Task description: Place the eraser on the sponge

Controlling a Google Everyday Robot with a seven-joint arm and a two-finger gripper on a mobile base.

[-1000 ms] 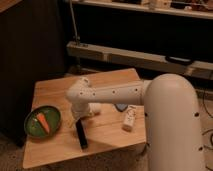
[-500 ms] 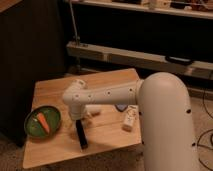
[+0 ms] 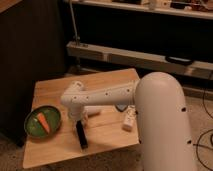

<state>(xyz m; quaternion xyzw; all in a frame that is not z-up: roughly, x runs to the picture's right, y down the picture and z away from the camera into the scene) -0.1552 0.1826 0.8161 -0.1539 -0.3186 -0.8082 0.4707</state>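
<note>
The long black bar is part of my gripper, above the wooden table (image 3: 107, 132) near its front edge, pointing toward me. My gripper (image 3: 79, 119) hangs at the end of the white arm (image 3: 102, 95), over the table. The arm comes in from the right and bends down at a rounded elbow. I cannot make out the sponge; the arm covers the middle of the table where it may lie.
A green bowl (image 3: 31, 129) holding a carrot (image 3: 43, 122) sits at the table's left. A white bottle (image 3: 129, 120) lies at the right, and a white cup-like object (image 3: 93, 111) lies beside the gripper. Dark shelving stands behind the table.
The arm's elbow has shifted a little to the left and front, and my white body fills more of the right side. The gripper's black bar is in nearly the same spot.
</note>
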